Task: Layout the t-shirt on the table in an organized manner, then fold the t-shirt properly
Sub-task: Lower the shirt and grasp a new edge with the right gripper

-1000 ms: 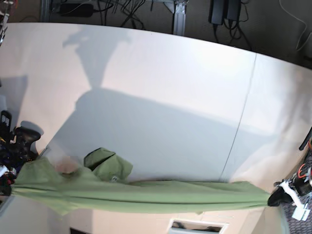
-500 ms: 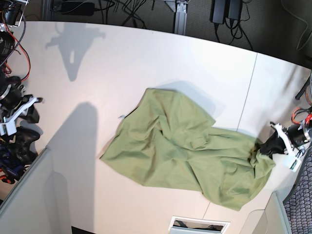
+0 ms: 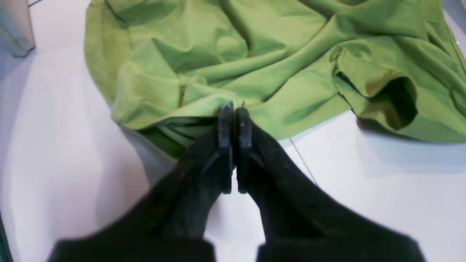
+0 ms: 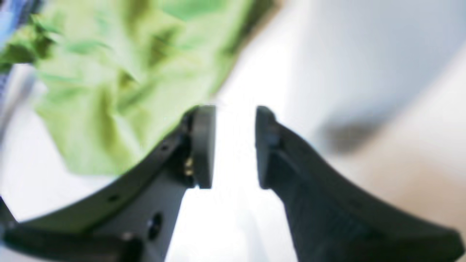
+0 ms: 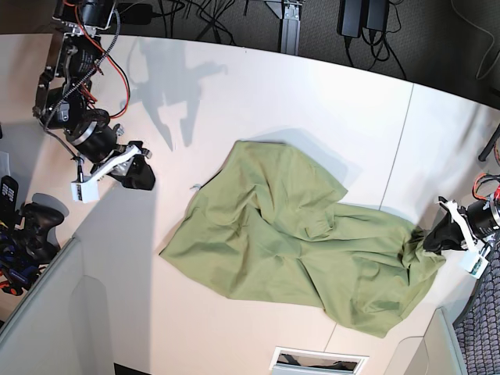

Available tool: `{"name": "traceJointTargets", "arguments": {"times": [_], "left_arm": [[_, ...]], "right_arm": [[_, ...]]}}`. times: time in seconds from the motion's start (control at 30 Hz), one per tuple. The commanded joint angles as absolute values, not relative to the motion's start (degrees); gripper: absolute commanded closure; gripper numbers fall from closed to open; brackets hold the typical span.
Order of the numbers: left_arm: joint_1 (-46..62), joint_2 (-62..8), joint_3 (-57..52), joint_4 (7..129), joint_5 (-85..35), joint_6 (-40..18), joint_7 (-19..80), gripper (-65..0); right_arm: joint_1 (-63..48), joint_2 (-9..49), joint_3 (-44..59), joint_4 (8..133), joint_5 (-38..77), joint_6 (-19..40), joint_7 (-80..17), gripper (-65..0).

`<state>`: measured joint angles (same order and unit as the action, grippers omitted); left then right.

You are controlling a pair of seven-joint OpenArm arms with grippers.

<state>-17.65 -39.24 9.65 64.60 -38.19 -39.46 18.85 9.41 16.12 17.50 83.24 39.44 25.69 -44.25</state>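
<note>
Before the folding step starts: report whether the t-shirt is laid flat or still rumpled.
Rumpled. The t-shirt lies spread on the table but creased throughout, one edge bunched in the shut left claw.

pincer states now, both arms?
Left pincer: closed on the t-shirt edge.
Right pincer: open, empty, above the table.

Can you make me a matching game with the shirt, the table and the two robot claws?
Things:
1. t-shirt
2. table
3. left gripper
4. right gripper

States:
A. open, holding nothing
B. white and smooth
C. green and crumpled
D. pinched shut on cloth

Pairs: 1-C, 2-B, 3-D, 4-A
</note>
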Motion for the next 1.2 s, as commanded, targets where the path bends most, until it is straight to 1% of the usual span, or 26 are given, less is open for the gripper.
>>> {"name": "traceJointTargets", "arguments": {"times": [0.0,0.07,0.2,0.27,0.3,0.33,0.4,0.43,0.57,0.7,0.73,0.83,0.9,1.03,1.17], "left_arm": [[-19.0,-40.5,9.0,65.4,-39.1,-40.0,17.4,0.0],[-19.0,-40.7,9.0,65.4,-39.2,-40.0,17.4,0.0],[-19.0,-41.1,9.0,65.4,-39.2,-40.0,17.4,0.0],[-19.0,-41.1,9.0,65.4,-39.2,-40.0,17.4,0.0],[-19.0,-41.1,9.0,65.4,-39.2,-40.0,17.4,0.0],[-19.0,-41.1,9.0,65.4,-39.2,-40.0,17.4,0.0],[-19.0,-41.1,9.0,65.4,-39.2,-40.0,17.4,0.0],[-19.0,-41.2,9.0,65.4,-39.2,-40.0,17.4,0.0],[-19.0,-41.2,9.0,65.4,-39.1,-40.0,17.4,0.0],[-19.0,-41.7,9.0,65.4,-39.2,-40.0,17.3,0.0],[-19.0,-41.9,9.0,65.4,-39.2,-40.0,16.9,-2.0],[-19.0,-42.3,9.0,65.4,-39.2,-40.0,16.5,-11.8],[-19.0,-42.4,9.0,65.4,-39.2,-40.0,16.5,-14.7],[-19.0,-42.9,8.4,65.4,-38.5,-40.0,16.6,-14.9],[-18.9,-43.4,6.0,65.4,-38.7,-40.0,16.6,-14.9]], "right_arm": [[11.1,15.2,17.9,84.1,39.5,26.0,-42.8,-19.6],[11.9,12.2,17.9,84.1,37.6,26.0,-41.8,-19.8],[13.2,6.7,16.9,84.1,33.3,26.0,-39.5,-27.6],[14.0,4.5,15.2,84.0,31.7,26.1,-39.0,-27.1],[14.5,3.6,14.1,84.0,31.0,26.1,-38.7,-24.6],[14.8,2.8,12.8,84.0,29.8,26.1,-38.1,-19.5],[15.4,1.3,10.0,84.0,25.5,26.1,-36.2,-3.2],[15.6,0.6,8.5,83.8,22.4,26.2,-35.4,0.0],[16.7,-0.8,2.1,80.1,11.0,26.2,-30.3,0.0],[17.8,-0.8,-2.9,72.7,4.2,26.0,-27.8,0.0],[18.0,-0.8,-3.4,71.3,2.9,25.9,-27.3,0.0],[17.9,0.2,-3.8,68.9,1.7,25.9,-26.7,0.0],[17.9,1.9,-3.8,68.0,1.7,25.9,-26.8,0.0],[17.7,7.1,-3.8,67.7,1.8,25.9,-27.0,0.0],[17.6,12.6,-3.8,67.7,4.5,25.9,-28.0,0.0]]}}
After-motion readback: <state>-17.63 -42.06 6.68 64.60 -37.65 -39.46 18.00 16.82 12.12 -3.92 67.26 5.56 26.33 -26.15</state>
